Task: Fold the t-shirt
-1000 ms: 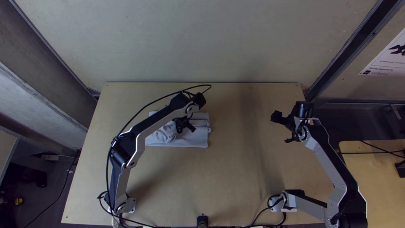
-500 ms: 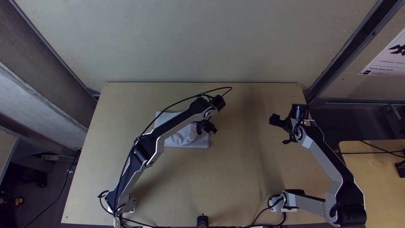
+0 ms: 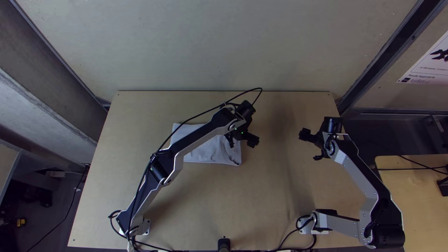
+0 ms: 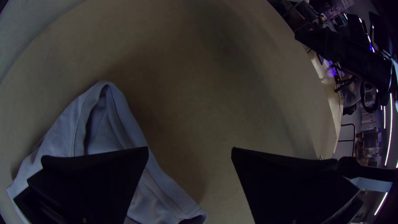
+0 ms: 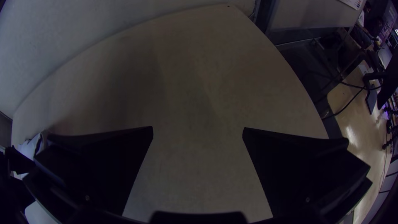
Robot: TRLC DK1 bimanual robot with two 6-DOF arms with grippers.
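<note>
In the top view the pale t-shirt (image 3: 210, 151) lies as a folded, roughly rectangular bundle left of the table's middle, partly under the left arm. My left gripper (image 3: 243, 143) is over the bundle's right edge. In the left wrist view, the left gripper (image 4: 190, 151) is open; one finger overlaps the t-shirt (image 4: 99, 128), whose folded edge is slightly raised, and the other is over wood. My right gripper (image 3: 309, 144) stands at the table's right side, away from the cloth. The right wrist view shows the right gripper (image 5: 197, 130) open with bare wood between its fingers.
The light wooden table (image 3: 261, 196) is bare between the two arms and in front of the cloth. Black cables (image 3: 291, 233) run along its near edge. A wall (image 3: 219, 46) rises behind the far edge, and a second wooden surface (image 3: 420, 196) is at the right.
My left gripper has moved right across the cloth, from its middle to beyond its right edge. The bundle's top layer has changed, and its right edge now lies farther right. The right arm has shifted slightly.
</note>
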